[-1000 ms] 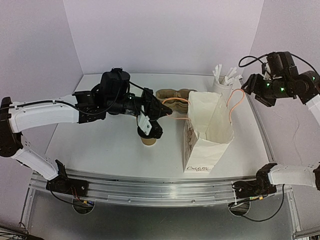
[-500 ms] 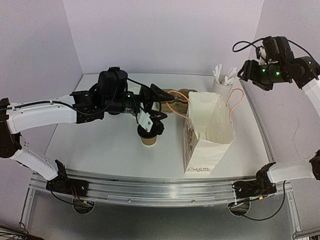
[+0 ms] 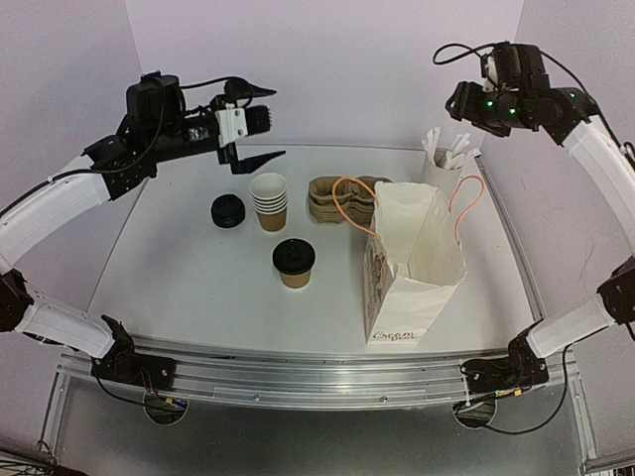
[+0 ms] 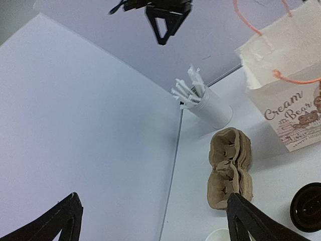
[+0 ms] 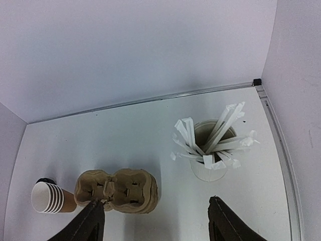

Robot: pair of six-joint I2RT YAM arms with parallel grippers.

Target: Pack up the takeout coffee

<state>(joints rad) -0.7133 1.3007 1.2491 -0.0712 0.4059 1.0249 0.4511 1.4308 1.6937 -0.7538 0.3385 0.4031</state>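
The takeout coffee (image 3: 294,263), a small brown cup under a black lid, stands alone on the white table left of the paper bag (image 3: 412,260). Its lid also shows at the lower right edge of the left wrist view (image 4: 307,207). My left gripper (image 3: 254,125) hangs high over the back left of the table, open and empty, well away from the coffee. Both fingertips (image 4: 65,217) frame the bottom of its wrist view. My right gripper (image 3: 464,99) is raised at the back right, above the straw cup (image 5: 210,161), open with nothing between its fingers (image 5: 93,224).
A stack of lidless brown cups (image 3: 269,200) and a stack of black lids (image 3: 228,211) sit behind the coffee. Brown cup carriers (image 3: 335,198) lie beside the open bag with orange handles. The white straw cup (image 3: 441,167) stands at the back right.
My left gripper has opened, let go of the paper bag's orange handle, and lifted away to the back left. The right arm has swung up and to the left.
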